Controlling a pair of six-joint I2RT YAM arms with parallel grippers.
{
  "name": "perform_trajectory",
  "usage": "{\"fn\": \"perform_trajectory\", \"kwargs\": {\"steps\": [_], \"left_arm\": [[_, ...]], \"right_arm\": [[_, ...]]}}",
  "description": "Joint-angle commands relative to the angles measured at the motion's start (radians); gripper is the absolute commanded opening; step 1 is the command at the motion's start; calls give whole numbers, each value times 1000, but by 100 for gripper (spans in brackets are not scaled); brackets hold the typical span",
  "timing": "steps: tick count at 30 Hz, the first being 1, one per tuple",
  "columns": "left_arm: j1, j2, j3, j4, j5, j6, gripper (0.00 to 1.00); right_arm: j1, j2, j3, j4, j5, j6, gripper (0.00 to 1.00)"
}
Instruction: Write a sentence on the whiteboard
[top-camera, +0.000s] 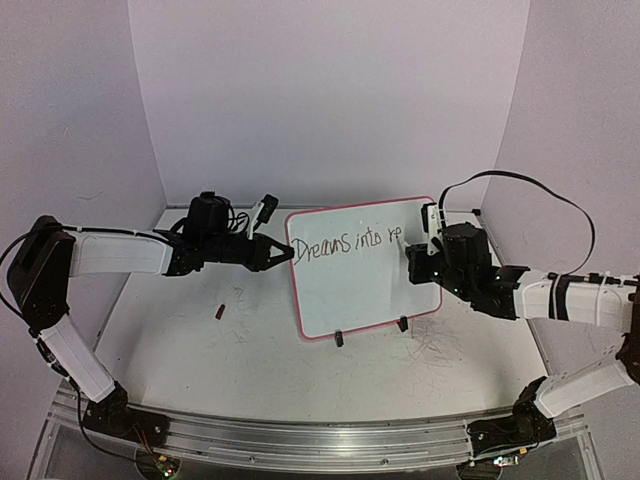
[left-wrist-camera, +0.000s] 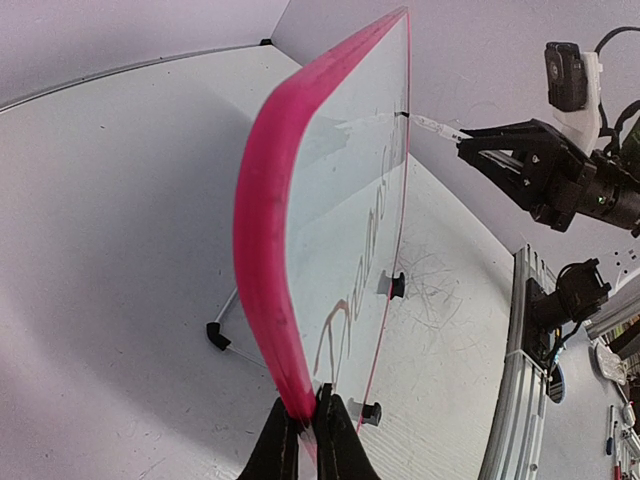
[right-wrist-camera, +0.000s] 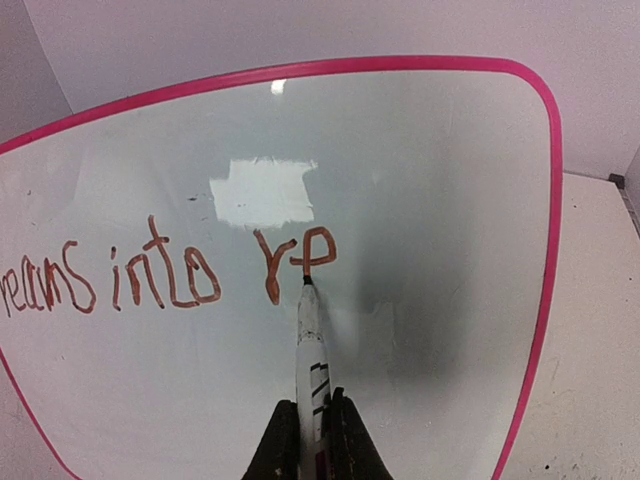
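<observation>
**Top view.** I see the whiteboard (top-camera: 365, 290) standing near the middle of the table (top-camera: 180, 350). It is a small glossy rectangular panel with a thin pink frame and rounded corners, and it leans back on two black clip feet (top-camera: 338, 338). The sentence (top-camera: 345, 243) runs along the upper part in thin dark handwriting and reads "Dreams into re", unfinished. The left pincer (top-camera: 288, 254) is clamped on the board's left edge. The right pincer (top-camera: 412, 260) is closed on a marker (top-camera: 403, 245), whose tip meets the board at the last letter. A small dark red piece (top-camera: 220, 311) lies on the table left of the board, apart from it. Grey scribble marks (top-camera: 430, 350) scuff the matte table near the right foot.

**Left wrist view.** The board appears nearly edge-on. The two black tapered fingers (left-wrist-camera: 280, 445) are pinched shut on the smooth, rounded pink rim partway along its left side. The face is mirror-slick and shows the lettering slantwise. A thin wire leg (left-wrist-camera: 225, 335) with a black tip props the back of the board.

**Right wrist view.** The black fingers grip the marker's round white barrel, which carries black printing. Its dark tip touches the foot of the "e". Here the strokes look reddish brown. A bright rectangular glare patch sits above the words.
</observation>
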Motion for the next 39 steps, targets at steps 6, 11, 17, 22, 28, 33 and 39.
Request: {"fn": "perform_trajectory", "kwargs": {"steps": [6, 11, 17, 22, 28, 33, 39], "left_arm": [[-26, 0, 23, -56, 12, 62, 0], [-27, 0, 23, -56, 12, 62, 0], [-27, -5, 22, -57, 7, 64, 0], [-27, -2, 24, -58, 14, 62, 0], [-29, -5, 22, -58, 9, 65, 0], [-29, -3, 21, -57, 9, 65, 0], [-29, -1, 22, -58, 9, 66, 0]], "right_arm": [[-5, -18, -32, -41, 17, 34, 0], [-6, -28, -18, -42, 73, 44, 0], [-7, -98, -41, 13, 42, 29, 0], [-18, -80, -41, 23, 36, 23, 0], [-29, -55, -34, 56, 43, 25, 0], [-39, -36, -26, 77, 48, 18, 0], [-44, -18, -25, 95, 60, 15, 0]]}}
